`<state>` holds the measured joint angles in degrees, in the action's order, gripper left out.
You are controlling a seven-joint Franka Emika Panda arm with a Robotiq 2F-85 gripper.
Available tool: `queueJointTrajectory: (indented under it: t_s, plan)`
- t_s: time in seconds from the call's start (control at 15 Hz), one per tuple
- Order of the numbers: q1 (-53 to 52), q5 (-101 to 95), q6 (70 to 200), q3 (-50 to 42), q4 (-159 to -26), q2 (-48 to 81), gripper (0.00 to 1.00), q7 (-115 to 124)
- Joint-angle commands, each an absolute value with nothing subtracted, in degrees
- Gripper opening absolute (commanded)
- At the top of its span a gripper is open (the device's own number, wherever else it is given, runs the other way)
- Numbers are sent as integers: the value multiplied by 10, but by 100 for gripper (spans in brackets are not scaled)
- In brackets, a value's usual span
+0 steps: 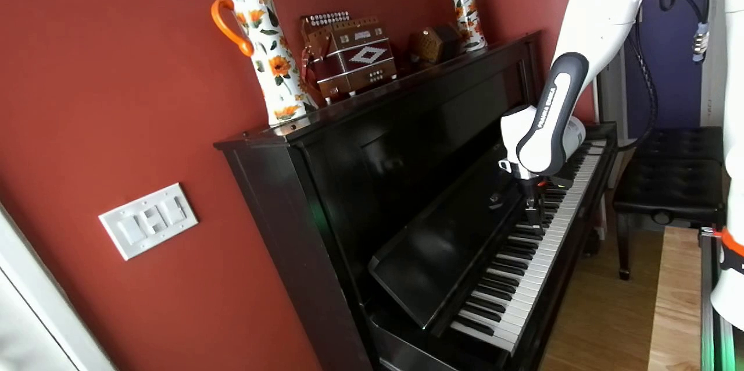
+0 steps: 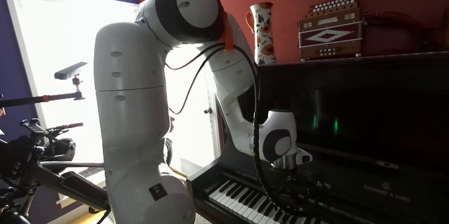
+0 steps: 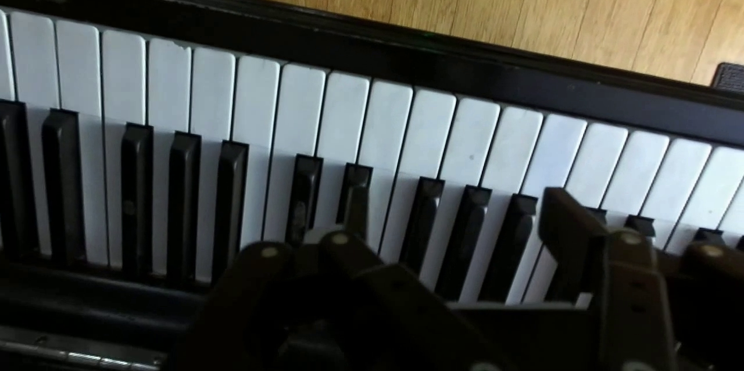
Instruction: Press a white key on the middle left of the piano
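Hand (image 3: 456,208), spread wide, empty, hung over black keys (image 3: 465,231), white keys (image 3: 433,127) running lengthwise toward front edge (image 3: 430,60) of piano (image 1: 418,185).

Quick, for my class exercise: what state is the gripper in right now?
Gripper: open, holding nothing; piano keys show through the gap in the wrist view.

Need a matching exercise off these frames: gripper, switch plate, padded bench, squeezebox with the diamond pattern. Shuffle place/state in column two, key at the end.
1. gripper
2. switch plate
3. padded bench
4. squeezebox with the diamond pattern

A. on top of the piano
B. jaws apart, at the keys
C. standing on the wood floor
D. mounted on the red wall

Pairs: 1-B; 2-D; 3-C; 4-A
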<state>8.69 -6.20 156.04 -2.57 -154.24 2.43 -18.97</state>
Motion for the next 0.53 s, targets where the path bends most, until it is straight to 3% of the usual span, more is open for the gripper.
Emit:
queueJointTrajectory:
  t_s: [0.0, 0.47]
  plan:
    - [73, -105, 1550, -39, -1568, -21, 100, -142]
    - [74, -142, 1546, -35, -1592, -73, 100, -97]
